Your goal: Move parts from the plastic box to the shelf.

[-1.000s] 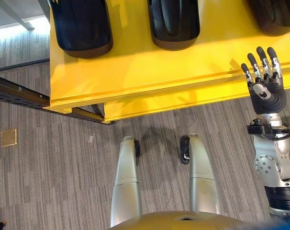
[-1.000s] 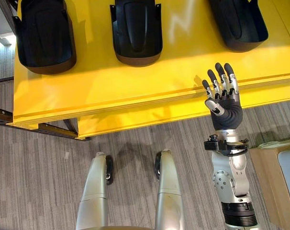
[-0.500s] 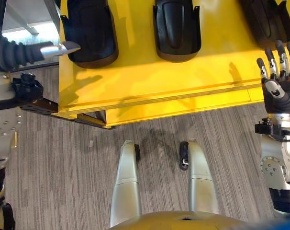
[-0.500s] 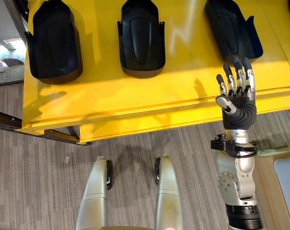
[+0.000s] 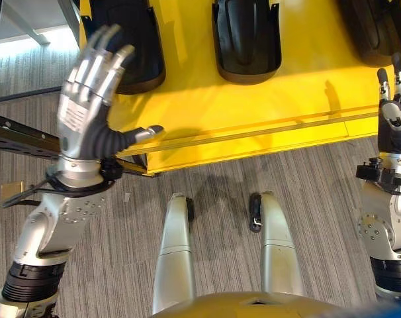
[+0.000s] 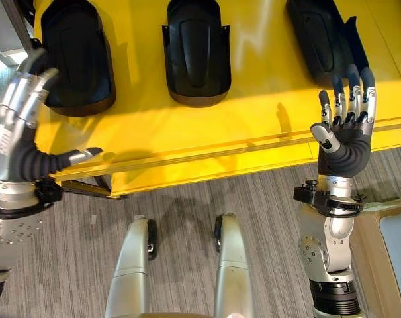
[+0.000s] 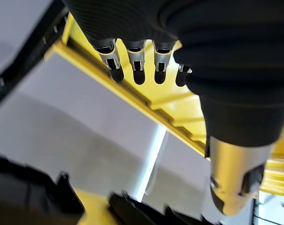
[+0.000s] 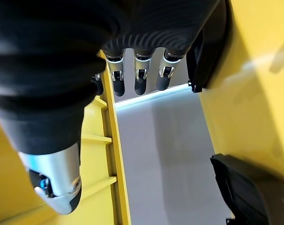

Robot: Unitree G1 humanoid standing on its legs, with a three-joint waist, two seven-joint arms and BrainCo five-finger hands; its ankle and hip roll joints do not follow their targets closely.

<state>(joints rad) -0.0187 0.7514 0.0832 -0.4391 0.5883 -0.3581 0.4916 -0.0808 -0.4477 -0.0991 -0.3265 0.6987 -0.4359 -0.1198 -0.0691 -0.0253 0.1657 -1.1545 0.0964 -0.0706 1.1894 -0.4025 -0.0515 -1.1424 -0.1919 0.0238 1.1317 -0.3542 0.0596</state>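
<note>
Three black moulded parts lie in a row on the yellow shelf (image 6: 187, 132): a left part (image 6: 78, 56), a middle part (image 6: 197, 50) and a right part (image 6: 323, 36). My left hand (image 5: 88, 99) is raised at the shelf's left front corner, fingers straight and spread, thumb pointing over the shelf edge, holding nothing. Over the front edge at the right, my right hand (image 6: 343, 136) stands open just short of the right part and is empty too. In the wrist views the left fingers (image 7: 132, 65) and right fingers (image 8: 139, 75) are straight.
A dark metal rail (image 5: 22, 132) runs out from under the shelf's left corner. A tan-rimmed container with a pale inside (image 6: 386, 245) sits on the floor at the lower right. Grey carpet (image 5: 220, 179) lies in front of the shelf.
My left arm has swung in and down from the left edge, its open hand now raised at the shelf's corner. The right hand has risen a little, still open.
</note>
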